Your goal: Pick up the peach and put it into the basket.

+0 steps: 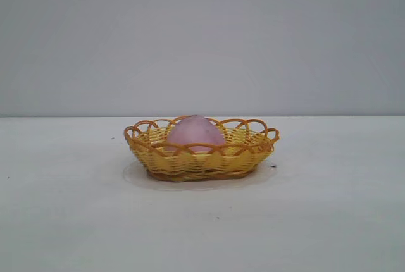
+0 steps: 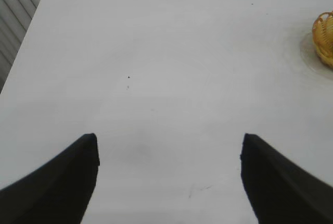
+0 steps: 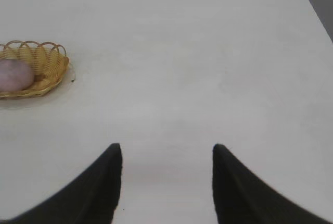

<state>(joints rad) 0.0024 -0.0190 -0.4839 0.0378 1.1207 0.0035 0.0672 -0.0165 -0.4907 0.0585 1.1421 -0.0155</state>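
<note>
Light was even, diffuse, rather dim; faint soft shadow ringed the basket [image 1: 201, 161]. Exterior view slightly soft; no glare.

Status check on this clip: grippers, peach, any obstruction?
Left gripper open, empty, parked. Right gripper open, empty, parked. Peach in basket. Nothing in the way.

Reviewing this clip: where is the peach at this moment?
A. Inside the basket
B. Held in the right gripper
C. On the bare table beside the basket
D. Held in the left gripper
A. The peach sits inside the basket, its top showing above the rim, while the left gripper and right gripper are both open over bare table with nothing between their fingers.
</note>
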